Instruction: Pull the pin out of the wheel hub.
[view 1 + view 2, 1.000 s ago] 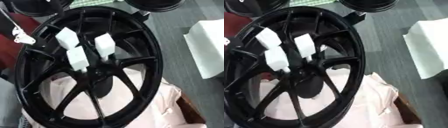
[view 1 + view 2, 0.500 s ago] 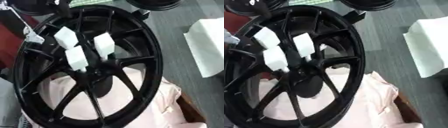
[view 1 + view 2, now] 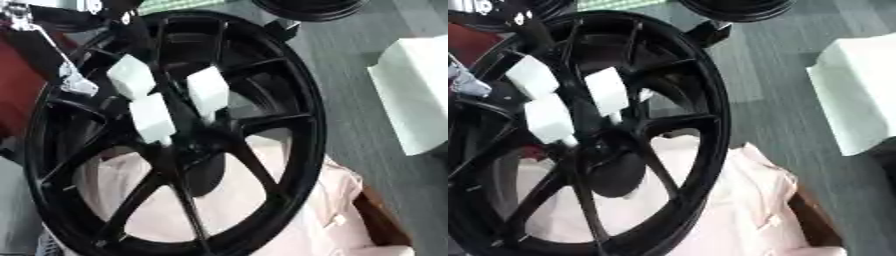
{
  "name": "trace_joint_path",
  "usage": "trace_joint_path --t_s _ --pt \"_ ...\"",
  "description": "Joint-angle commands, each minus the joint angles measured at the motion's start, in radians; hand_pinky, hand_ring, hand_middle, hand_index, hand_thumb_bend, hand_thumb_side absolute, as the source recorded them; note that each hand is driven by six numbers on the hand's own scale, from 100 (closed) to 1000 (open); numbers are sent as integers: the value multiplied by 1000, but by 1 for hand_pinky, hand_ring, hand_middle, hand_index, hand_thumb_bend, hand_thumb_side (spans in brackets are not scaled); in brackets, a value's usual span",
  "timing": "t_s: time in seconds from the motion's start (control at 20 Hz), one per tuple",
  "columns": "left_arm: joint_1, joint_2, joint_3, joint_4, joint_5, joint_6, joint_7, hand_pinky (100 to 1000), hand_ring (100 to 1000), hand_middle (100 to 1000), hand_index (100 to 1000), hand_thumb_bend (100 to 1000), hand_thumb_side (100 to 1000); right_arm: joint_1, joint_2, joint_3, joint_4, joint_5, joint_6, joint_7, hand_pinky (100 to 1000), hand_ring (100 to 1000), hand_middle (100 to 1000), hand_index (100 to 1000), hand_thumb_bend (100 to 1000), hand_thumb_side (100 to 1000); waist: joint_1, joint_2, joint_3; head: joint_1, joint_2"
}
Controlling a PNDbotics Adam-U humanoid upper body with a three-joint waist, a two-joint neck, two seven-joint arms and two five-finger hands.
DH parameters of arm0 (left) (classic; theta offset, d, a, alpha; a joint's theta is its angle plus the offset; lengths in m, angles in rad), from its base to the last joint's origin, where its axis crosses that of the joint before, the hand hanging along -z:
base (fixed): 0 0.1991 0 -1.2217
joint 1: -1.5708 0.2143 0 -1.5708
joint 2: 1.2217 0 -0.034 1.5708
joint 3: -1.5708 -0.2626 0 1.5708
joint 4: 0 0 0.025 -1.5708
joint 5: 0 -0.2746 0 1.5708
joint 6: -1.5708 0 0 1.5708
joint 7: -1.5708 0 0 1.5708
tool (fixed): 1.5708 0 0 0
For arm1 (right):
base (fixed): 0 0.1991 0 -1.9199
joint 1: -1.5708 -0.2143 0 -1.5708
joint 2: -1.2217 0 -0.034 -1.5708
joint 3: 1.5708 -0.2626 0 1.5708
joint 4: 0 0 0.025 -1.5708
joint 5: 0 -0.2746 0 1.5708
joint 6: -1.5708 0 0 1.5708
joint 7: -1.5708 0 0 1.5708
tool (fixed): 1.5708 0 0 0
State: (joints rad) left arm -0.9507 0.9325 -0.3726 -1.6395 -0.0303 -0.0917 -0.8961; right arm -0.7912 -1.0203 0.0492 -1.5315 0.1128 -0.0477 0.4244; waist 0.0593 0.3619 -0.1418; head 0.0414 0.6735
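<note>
A large black spoked wheel lies tilted on a pink cloth. Three white block-shaped pieces stick up around its hub: one at the upper left, one at the upper right, one lower down. I cannot tell which of them is the pin. A black and silver arm part, my left arm, reaches over the wheel's upper left rim, short of the white pieces; its hand does not show clearly. My right hand is out of sight.
The pink cloth covers a brown box edge under the wheel. A white foam block lies on the grey floor at the right. Another black wheel sits at the top edge. Something red shows at the left.
The black and silver arm part at the upper left has come a little further in over the wheel's rim. The three white pieces stay in place on the hub.
</note>
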Motion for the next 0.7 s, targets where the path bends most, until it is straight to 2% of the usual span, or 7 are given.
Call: trace_joint_path --t_s 0.05,0.7 --pt "-18 16 3 -1 6 -9 -10 831 824 792 845 387 158 -17 -23 -18 -1 -5 -2 -10 835 757 671 725 100 486 -3 -17 -3 -7 -17" --pt "-16 16 -13 2 -8 -31 -11 832 822 780 830 329 116 -35 -28 -62 13 -16 -10 -81 833 751 665 722 100 494 2 -15 -12 -12 -15"
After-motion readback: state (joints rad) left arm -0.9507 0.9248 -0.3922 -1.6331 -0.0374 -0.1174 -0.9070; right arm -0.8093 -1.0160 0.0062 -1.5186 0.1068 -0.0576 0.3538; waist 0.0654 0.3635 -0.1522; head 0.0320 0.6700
